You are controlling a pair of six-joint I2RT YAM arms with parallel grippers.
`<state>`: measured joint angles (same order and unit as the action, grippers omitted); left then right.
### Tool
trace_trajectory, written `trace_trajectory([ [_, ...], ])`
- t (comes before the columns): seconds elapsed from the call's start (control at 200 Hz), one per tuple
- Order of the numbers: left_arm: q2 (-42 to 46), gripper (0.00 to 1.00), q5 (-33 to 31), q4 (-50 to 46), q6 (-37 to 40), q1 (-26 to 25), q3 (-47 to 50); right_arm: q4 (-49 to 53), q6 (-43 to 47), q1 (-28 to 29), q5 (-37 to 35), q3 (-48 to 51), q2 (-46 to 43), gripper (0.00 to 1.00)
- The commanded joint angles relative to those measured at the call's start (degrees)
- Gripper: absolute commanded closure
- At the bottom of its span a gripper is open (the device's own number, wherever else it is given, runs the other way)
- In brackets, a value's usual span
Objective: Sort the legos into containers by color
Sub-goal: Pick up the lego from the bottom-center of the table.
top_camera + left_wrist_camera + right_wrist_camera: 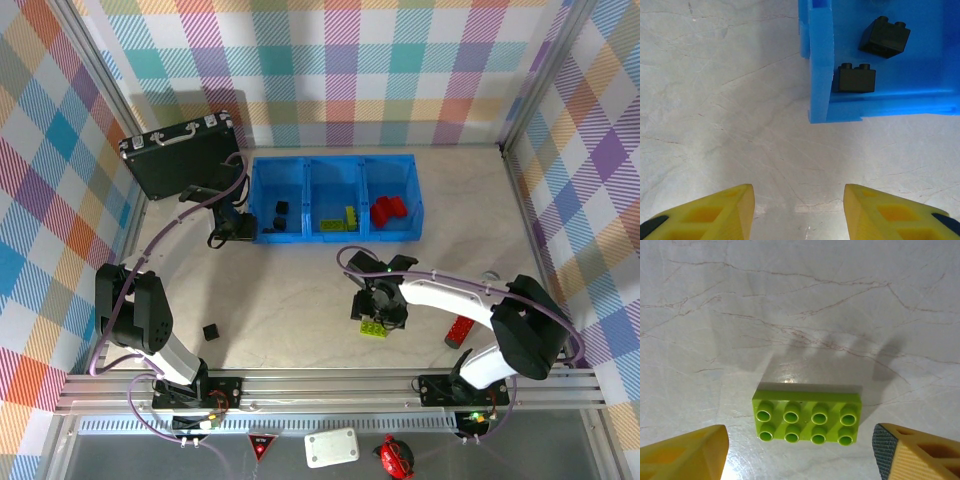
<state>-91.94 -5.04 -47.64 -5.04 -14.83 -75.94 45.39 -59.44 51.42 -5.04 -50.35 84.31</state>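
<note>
Plaid panels in many colours wall in a pale, veined stone-look tabletop. Along its far edge, near the middle, stands the bright blue plastic bin with three square compartments. A black metal-edged briefcase stands at the far-left corner.

The left arm rises from its base at the near edge and arches forward. Its wrist bends down, so the left gripper hangs just outside the bin's left end. The left wrist view shows its yellow fingers a moderate way apart, with bare tabletop between them and nothing held. Beyond them one black studded brick lies against the left compartment's wall and another black brick sits a little deeper in.

The middle compartment holds lime-green pieces and the right one holds red bricks.

The right arm leans from its base at the near-right edge and stretches leftward, low across the tabletop, its white forearm nearly level. The right gripper points down over a lime-green eight-stud plate that lies flat, studs up, toward the near edge of the tabletop. Its fingers stand wide, one on each side of the plate, apart from it and gripping nothing.

A small black cube sits toward the near-left edge, and a long red bar lies close by the right arm.
</note>
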Motion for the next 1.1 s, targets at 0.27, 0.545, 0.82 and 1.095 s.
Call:
trace_trajectory([
  [0.27,0.6,0.49,0.2,0.3,0.6,0.5,0.5,-0.3,-3.8,1.1,1.5,2.2,1.9,0.22],
  [0.545,0.4,0.5,0.5,0.3,0.6,0.5,0.4,0.3,-2.3,1.4,1.9,0.6,4.6,0.23],
  [0.82,0.6,0.5,0.6,0.4,0.6,0.5,0.5,1.5,-1.5,1.5,1.6,-0.7,5.7,0.24],
  [1.095,0.4,0.5,0.8,0.3,0.6,0.5,0.3,2.0,-0.9,2.0,1.8,-2.0,5.6,0.24],
])
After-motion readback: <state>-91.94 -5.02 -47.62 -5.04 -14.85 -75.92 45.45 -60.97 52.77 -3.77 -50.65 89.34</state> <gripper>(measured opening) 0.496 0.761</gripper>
